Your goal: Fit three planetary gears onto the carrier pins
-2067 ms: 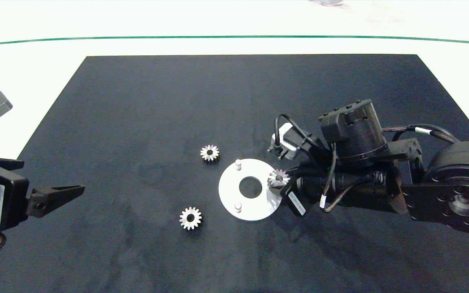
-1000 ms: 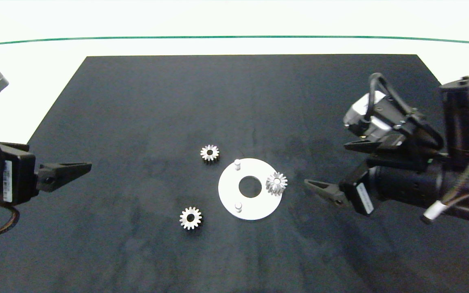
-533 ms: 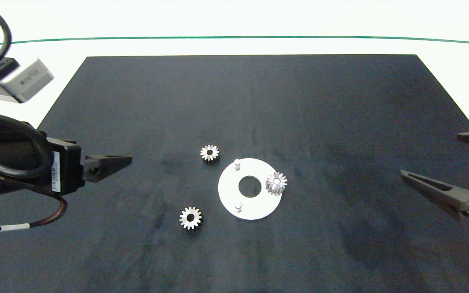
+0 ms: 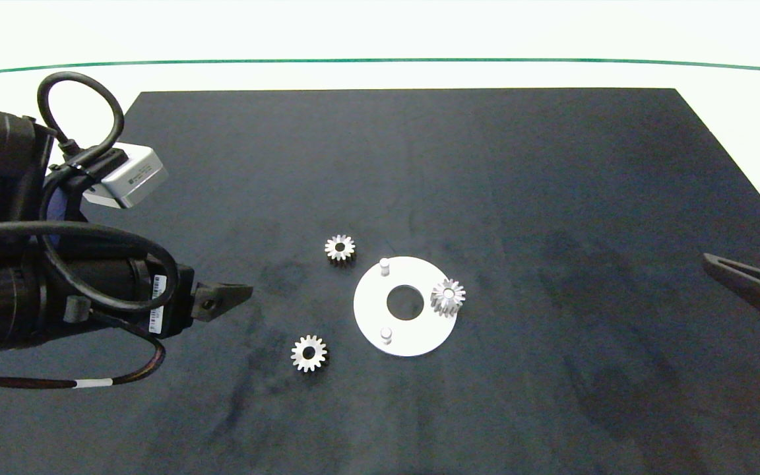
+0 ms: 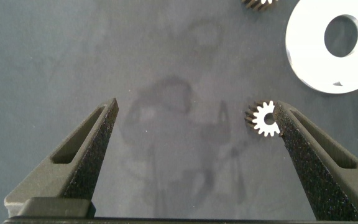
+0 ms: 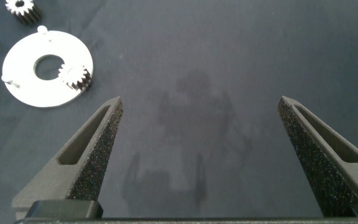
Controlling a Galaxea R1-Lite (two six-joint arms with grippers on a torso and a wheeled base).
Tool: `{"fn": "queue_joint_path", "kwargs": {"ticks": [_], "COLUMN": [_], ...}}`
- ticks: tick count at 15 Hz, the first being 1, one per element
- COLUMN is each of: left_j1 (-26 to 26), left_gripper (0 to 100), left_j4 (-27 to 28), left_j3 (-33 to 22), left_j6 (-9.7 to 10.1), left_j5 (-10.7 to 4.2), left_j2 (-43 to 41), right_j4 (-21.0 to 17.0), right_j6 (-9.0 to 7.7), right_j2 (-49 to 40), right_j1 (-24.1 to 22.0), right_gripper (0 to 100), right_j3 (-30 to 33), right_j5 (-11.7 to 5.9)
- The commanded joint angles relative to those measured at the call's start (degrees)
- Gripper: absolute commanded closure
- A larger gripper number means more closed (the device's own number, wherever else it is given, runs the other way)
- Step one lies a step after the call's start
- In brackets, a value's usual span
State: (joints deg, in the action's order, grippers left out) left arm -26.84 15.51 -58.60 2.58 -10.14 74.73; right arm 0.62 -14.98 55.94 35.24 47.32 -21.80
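- Left gripper (image 4: 238,292), head view: it reaches in from the left over the black mat (image 4: 419,165), its dark tip pointing toward the parts; the finger spread cannot be judged from this view. One loose gear (image 4: 309,353) lies on the mat just beyond and below the tip, apart from it. A second loose gear (image 4: 340,249) lies just beside the white disc (image 4: 370,310), near its upper-left rim. A third gear (image 4: 448,297) sits on the pin at the disc's right side. Two bare carrier pins (image 4: 384,266) stand upright on the disc, the other (image 4: 386,335) near the lower rim.
- Right gripper (image 4: 759,290), head view: only a dark finger shows at the right edge, well apart from the disc. The mat lies on a pale table (image 4: 380,39) crossed by a thin green line (image 4: 380,61).
- Left gripper (image 5: 194,115), left wrist view: fingers spread wide and empty above the mat. The loose gear (image 5: 265,118) lies flat on the mat, well below the fingers. The white disc (image 5: 309,59) lies farther off, with another gear (image 5: 258,4) cut by the frame edge.
- Right gripper (image 6: 201,112), right wrist view: fingers spread wide, holding nothing, over bare mat (image 6: 229,50). The disc (image 6: 17,81) with its mounted gear (image 6: 75,76) lies well beyond one finger (image 6: 89,149); a loose gear (image 6: 21,9) lies past the disc.
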Motion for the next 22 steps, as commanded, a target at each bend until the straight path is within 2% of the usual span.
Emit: {"fn": "queue_joint_path", "kwargs": {"ticks": [1, 2, 4, 7, 9, 10, 12, 13, 16, 19, 20, 22], "left_j1": [-4.97, -6.91, -10.95, -15.61, -16.66, -17.72, -19.74, -20.53, -20.97, -21.06, -21.06, -20.53], "left_gripper": [0, 0, 0, 0, 0, 0, 0, 0, 0, 0, 0, 0], "left_j4": [-0.04, -0.57, -2.15, -5.49, -9.71, -11.46, -14.63, -16.47, -17.7, -17.88, -17.97, -20.78], "left_j3": [3.14, 3.84, 5.34, 9.03, 10.7, 10.88, 10.61, 10.7, 10.79, 12.19, 12.98, 14.39], "left_j6": [2.07, 3.48, 3.3, 1.02, -1.18, -1.44, -1.44, -1.53, -1.97, -3.99, -4.25, -4.43], "left_j5": [-0.05, -0.14, -0.49, -0.58, -0.67, -0.76, -3.13, -3.74, -3.83, -3.92, -4.71, -5.06], "left_j2": [-0.02, -0.02, 0.15, 0.51, 2.53, 3.85, 7.19, 8.59, 8.59, 9.03, 10.09, 10.97], "right_j4": [0.08, 0.08, 0.17, 0.35, 0.35, 0.35, 0.35, 0.35, 0.43, 0.43, 0.43, 0.78], "right_j6": [-0.13, -0.13, -0.13, -0.31, -1.8, -2.07, -2.07, -2.07, -2.07, -1.98, -2.07, -2.07], "right_j2": [-0.13, -0.13, -0.4, -0.57, -0.84, -0.92, -1.01, -1.27, -2.15, -1.8, -1.98, -1.89], "right_j1": [0.0, -0.09, 0.0, 0.0, 0.18, 0.18, 0.09, 0.09, 0.09, 0.09, 0.09, 0.18], "right_gripper": [0, 0, 0, 0, 0, 0, 0, 0, 0, 0, 0, 0], "right_j3": [-0.57, -0.65, -0.74, -0.48, -0.57, -0.65, -0.74, -0.74, -0.39, -0.57, -0.48, -0.48], "right_j5": [-0.18, -0.18, -0.18, -0.26, -0.18, -0.18, -0.18, -0.18, -0.09, -0.09, -0.09, -0.09]}}
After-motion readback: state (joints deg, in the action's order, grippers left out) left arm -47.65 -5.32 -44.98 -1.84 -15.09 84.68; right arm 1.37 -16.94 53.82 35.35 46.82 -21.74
